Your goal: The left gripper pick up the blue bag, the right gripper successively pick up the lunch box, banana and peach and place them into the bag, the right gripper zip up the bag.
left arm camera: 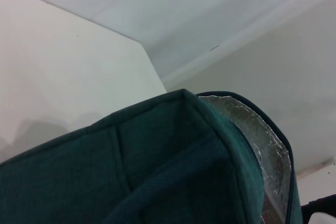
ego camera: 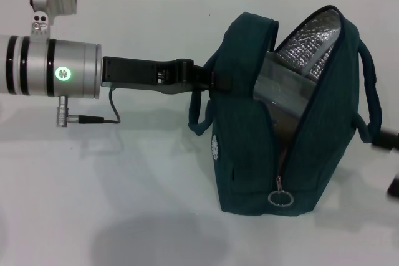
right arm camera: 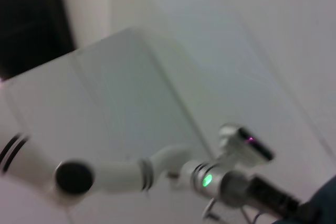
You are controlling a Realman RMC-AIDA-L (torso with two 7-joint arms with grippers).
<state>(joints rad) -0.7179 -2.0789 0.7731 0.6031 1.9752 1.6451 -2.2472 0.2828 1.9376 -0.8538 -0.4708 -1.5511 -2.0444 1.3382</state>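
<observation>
At the bag's near handle, my left gripper (ego camera: 209, 79) looks clamped on the blue bag (ego camera: 249, 154); I should hold it steady, mouth open.

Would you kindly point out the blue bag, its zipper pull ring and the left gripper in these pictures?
blue bag (ego camera: 240, 154): head view, on its broad fabric side.
zipper pull ring (ego camera: 280, 198): head view, on the metal ring low on the bag's end.
left gripper (ego camera: 209, 79): head view, at the bag's handle strap.
</observation>
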